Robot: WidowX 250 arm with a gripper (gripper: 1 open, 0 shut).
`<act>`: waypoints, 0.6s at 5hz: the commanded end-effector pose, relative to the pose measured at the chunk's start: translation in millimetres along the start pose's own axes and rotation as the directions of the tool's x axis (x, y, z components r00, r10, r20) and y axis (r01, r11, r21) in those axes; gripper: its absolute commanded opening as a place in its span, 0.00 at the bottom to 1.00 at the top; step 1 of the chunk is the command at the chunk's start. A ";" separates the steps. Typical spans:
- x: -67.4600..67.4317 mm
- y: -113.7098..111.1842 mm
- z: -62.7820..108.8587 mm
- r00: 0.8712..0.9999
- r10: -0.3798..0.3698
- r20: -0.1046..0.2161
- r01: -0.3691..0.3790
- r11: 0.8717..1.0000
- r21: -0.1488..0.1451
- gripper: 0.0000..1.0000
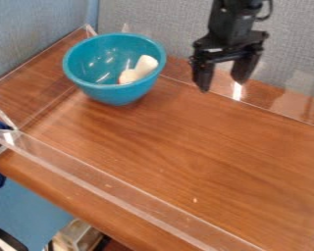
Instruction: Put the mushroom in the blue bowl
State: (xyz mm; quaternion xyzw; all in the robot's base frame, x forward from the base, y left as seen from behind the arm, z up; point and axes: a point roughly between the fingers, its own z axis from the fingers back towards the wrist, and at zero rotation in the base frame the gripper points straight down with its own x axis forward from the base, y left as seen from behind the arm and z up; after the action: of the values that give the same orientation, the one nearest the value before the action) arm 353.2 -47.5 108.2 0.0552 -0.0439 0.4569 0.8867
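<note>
Pincer (227, 77) hangs open and empty beside the blue bowl (91, 84) holding the mushroom (137, 69).

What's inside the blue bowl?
The mushroom lies inside the bowl, on its side against the right wall. Its pale stem shows; the cap is hard to make out. The near rim hides part of the bowl's bottom. The claw is open, off to the side.

No text, label, brand, number or sign can be read anywhere. The blue bowl (114, 67) is seen to be plain, and no lettering is found on the desk (173, 147) or on the gripper (227, 69).
</note>
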 end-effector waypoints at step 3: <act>-6.7 -9.8 50.4 1.000 0.013 0.012 -0.012 0.995 -0.094 1.00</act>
State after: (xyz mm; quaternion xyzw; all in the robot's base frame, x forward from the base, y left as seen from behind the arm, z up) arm 351.0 -59.9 120.7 0.0520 -0.0290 0.4620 0.8849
